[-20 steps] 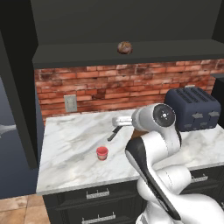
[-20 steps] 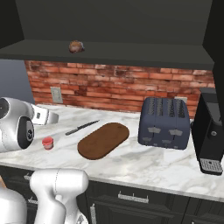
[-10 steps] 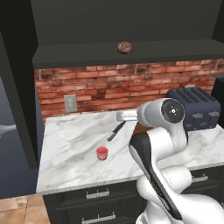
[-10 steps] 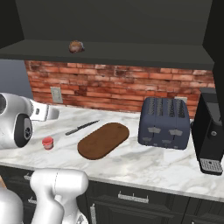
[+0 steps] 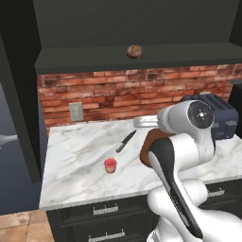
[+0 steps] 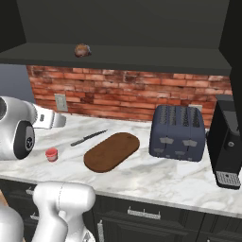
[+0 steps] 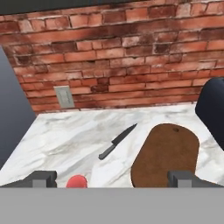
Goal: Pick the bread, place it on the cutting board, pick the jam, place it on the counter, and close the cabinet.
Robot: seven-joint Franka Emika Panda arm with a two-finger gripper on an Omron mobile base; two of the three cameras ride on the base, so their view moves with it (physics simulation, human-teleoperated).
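The gripper hangs above the front of the marble bench, its two dark fingertips spread wide apart with nothing between them.

Just ahead of the gripper and slightly toward its left fingertip sits the jam, a small red jar standing on the bench. Ahead and toward the right fingertip lies the cutting board, a flat dark-brown oval, bare on top. Between jar and board, further from the gripper, a black-handled knife lies at a slant, touching neither.

The bread, a small round brown roll, rests high above the gripper on the shelf of the open dark cabinet, well apart from the board.

Beyond everything runs a red brick wall carrying a grey wall socket. Off to the gripper's right stands a dark blue toaster, and past it a black coffee machine.
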